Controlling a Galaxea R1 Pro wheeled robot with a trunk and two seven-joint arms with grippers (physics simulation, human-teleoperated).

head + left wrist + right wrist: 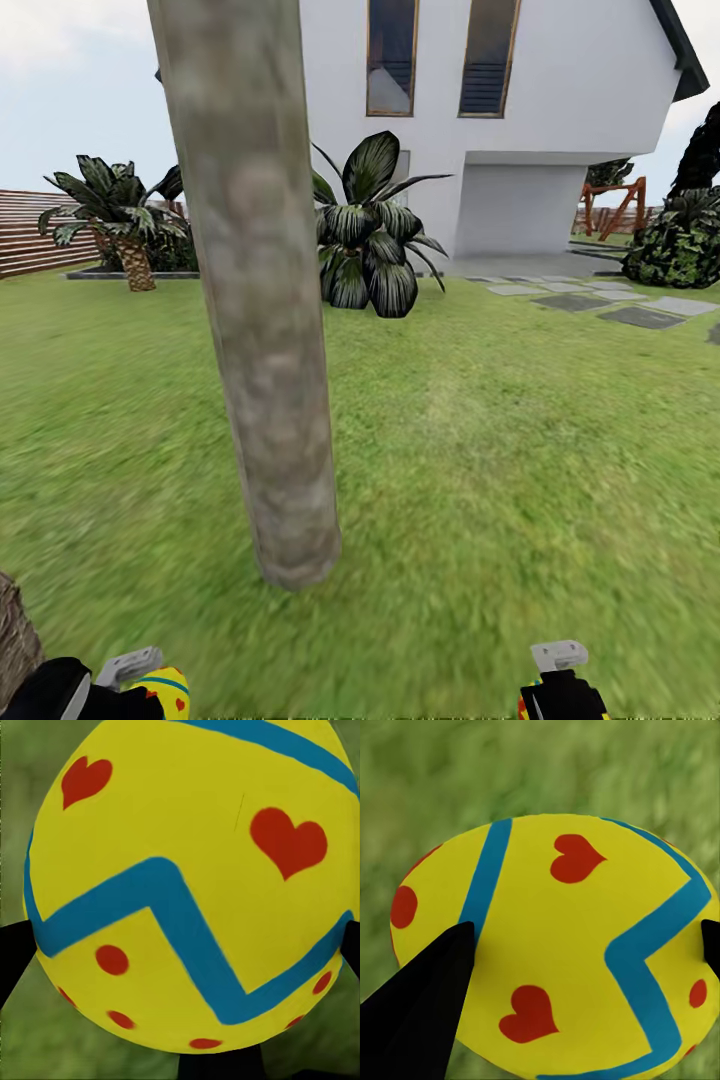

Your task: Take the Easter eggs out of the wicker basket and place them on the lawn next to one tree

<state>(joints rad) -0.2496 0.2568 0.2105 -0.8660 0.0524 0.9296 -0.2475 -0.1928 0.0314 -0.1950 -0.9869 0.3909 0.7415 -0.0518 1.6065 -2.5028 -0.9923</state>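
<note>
A tree (262, 330) with a bare grey-beige trunk stands on the lawn (500, 450) directly ahead, its base close in front of me. My left gripper (140, 685) is low at the left, shut on a yellow Easter egg (170, 688) with red hearts and a blue zigzag. That egg (180, 885) looms large in the left wrist view, black fingers (11, 960) at its sides. Low at the right, my right gripper (552, 690) is shut on a second Easter egg (562, 952), held over grass between dark fingers (420, 1012). A brown rough shape (12, 630) cuts into the lower left edge; whether it is the wicker basket I cannot tell.
Behind the trunk grow a broad-leaved plant (375, 240) and a short palm (125, 225). A white house (500, 130) stands at the back, with grey paving slabs (600, 300) and a dark bush (680, 245) to the right. Open grass lies on both sides of the trunk.
</note>
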